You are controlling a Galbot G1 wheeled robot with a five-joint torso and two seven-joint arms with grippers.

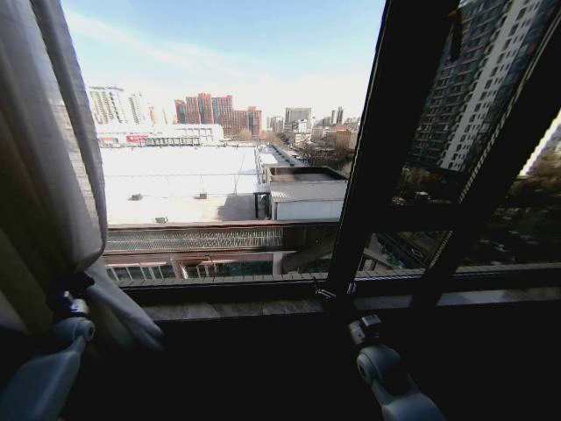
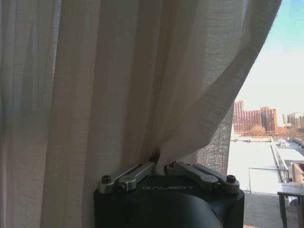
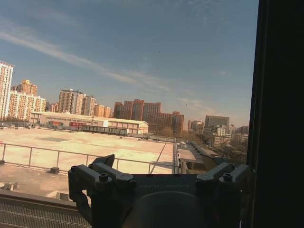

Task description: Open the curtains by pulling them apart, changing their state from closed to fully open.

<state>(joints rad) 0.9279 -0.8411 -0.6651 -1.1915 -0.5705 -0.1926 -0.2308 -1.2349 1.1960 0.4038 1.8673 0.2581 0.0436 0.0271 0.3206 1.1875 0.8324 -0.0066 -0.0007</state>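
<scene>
One panel in view: the curtains show as a single sheer off-white panel bunched at the far left of the window; a second panel cannot be made out.
Left gripper: the left gripper sits low on the left, at the gathered inner edge of that panel. In the left wrist view its linkage arms fold inward and the fabric funnels down to a pinch point at the left gripper, so it reads as clamped on a fold of cloth.
Right gripper: the right gripper is held up at the foot of the dark window frame bar, near the sill. In its wrist view the right gripper has its fingers spread wide, with nothing between them but the city outside.
Task state: the middle of the window is bare glass, so the left side looks nearly drawn back; the right side cannot be judged.
Doing the step well: judged from the taut diagonal folds, the pull should run sideways along the rail, not downward, so the cloth slides instead of straining at the pinch. Hold the clamp firm until the pleats stack tight at the edge.
Risk: thin weave may slip from the fingers if tugged sharply.
Beyond: rooftops and towers under a clear sky.
</scene>
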